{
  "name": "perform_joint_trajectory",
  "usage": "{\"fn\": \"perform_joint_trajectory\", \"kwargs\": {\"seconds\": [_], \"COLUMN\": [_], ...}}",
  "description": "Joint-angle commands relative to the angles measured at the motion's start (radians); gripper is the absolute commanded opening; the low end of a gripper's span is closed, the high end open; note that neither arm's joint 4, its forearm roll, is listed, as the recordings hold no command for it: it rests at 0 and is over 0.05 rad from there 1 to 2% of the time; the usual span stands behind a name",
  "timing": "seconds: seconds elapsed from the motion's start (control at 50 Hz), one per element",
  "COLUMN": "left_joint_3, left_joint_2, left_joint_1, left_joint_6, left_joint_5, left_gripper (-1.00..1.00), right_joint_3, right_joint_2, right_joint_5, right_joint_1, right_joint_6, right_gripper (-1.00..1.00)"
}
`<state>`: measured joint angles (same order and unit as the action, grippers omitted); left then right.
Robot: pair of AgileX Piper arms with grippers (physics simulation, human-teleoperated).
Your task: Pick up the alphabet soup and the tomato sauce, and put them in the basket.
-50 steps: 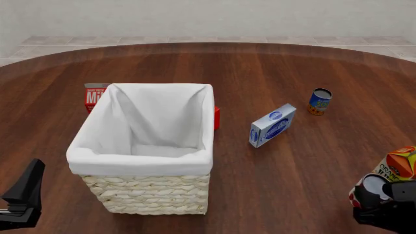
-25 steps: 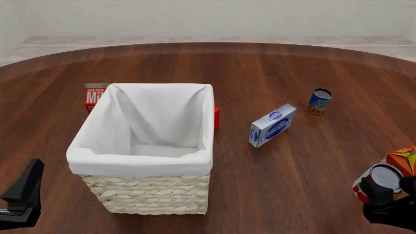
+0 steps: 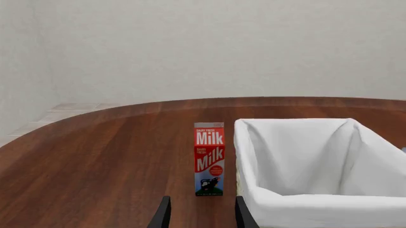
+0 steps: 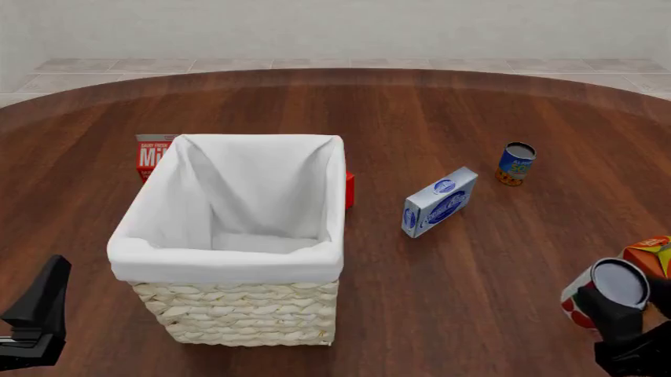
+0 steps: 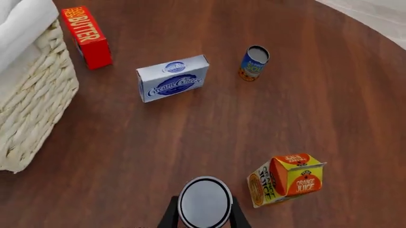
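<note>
The tomato sauce (image 4: 606, 291) is a can with a grey metal top (image 5: 204, 202), held between the fingers of my right gripper (image 4: 621, 316) at the near right, off the table. The alphabet soup (image 4: 515, 163), a blue can with an orange base, stands upright far to the right (image 5: 254, 63). At centre left stands the big wicker basket (image 4: 225, 260) with its white liner; its woven wall (image 5: 32, 109) shows in the right wrist view. My left gripper (image 3: 199, 218) is open and holds nothing, low at the near left (image 4: 37, 314), beside the basket's near corner (image 3: 304, 209).
A milk carton (image 3: 209, 159) stands behind the basket's far left corner (image 4: 152, 153). A red butter box (image 5: 87, 37) lies by the basket's right side. A cream cheese box (image 4: 439, 201) lies between the basket and the soup. An orange juice carton (image 5: 288, 178) stands right beside the held can.
My right gripper has risen with the tomato sauce can, which now sits higher and closer to the camera. The left arm and everything else stayed put.
</note>
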<state>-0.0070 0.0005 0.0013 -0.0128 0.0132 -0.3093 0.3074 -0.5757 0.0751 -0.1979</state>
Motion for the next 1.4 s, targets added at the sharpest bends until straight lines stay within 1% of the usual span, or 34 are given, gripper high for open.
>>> {"fn": "perform_joint_trajectory", "kwargs": {"seconds": [0.02,0.04,0.08,0.12,0.24,0.4,0.48,0.64,0.76,0.78,0.86,0.98,1.02,1.12,1.26,1.3,1.36,1.4], "left_joint_3": [-0.001,-0.001,-0.002,-0.002,-0.002,-0.002,-0.003,-0.002,-0.002,-0.002,-0.001,-0.001,-0.001,-0.001,-0.001,-0.001,-0.001,-0.001], "left_joint_2": [0.000,0.000,0.000,0.000,0.000,0.000,0.000,0.000,0.000,0.000,0.000,0.000,0.000,0.000,0.000,0.000,0.000,0.000], "left_joint_1": [0.001,0.001,0.001,0.002,0.000,0.001,0.001,0.001,0.000,0.001,0.000,0.000,0.000,-0.001,0.000,0.000,-0.001,-0.001], "left_joint_6": [0.001,0.001,0.002,0.003,0.002,0.003,0.003,0.006,0.005,0.006,0.005,0.004,0.004,0.003,0.003,0.004,0.003,0.003], "left_joint_5": [0.001,0.001,0.000,0.000,0.000,-0.001,-0.001,0.000,0.001,0.001,0.001,0.001,0.001,0.000,-0.001,-0.001,-0.001,-0.001], "left_gripper": [1.00,1.00,1.00,1.00,1.00,1.00,1.00,1.00,1.00,1.00,1.00,1.00,1.00,1.00,1.00,1.00,1.00,1.00], "right_joint_3": [-0.066,-0.070,-0.077,-0.080,-0.110,-0.150,-0.169,-0.204,-0.199,-0.197,-0.203,-0.233,-0.243,-0.280,-0.313,-0.333,-0.339,-0.345], "right_joint_2": [-0.010,-0.011,-0.002,-0.004,-0.003,0.019,0.036,0.056,0.063,0.063,0.075,0.110,0.119,0.155,0.185,0.200,0.210,0.221], "right_joint_5": [-0.074,-0.077,-0.079,-0.082,-0.102,-0.115,-0.111,-0.119,-0.117,-0.116,-0.117,-0.120,-0.118,-0.116,-0.107,-0.104,-0.097,-0.093], "right_joint_1": [0.069,0.073,0.083,0.088,0.105,0.156,0.167,0.193,0.217,0.220,0.237,0.290,0.298,0.336,0.356,0.362,0.364,0.372], "right_joint_6": [0.005,0.001,0.012,-0.001,-0.003,0.011,0.000,0.001,-0.014,-0.024,-0.028,-0.002,-0.009,0.000,-0.013,0.005,-0.006,-0.003], "right_gripper": [-1.00,-1.00,-1.00,-1.00,-1.00,-1.00,-1.00,-1.00,-1.00,-1.00,-1.00,-1.00,-1.00,-1.00,-1.00,-1.00,-1.00,-1.00]}}
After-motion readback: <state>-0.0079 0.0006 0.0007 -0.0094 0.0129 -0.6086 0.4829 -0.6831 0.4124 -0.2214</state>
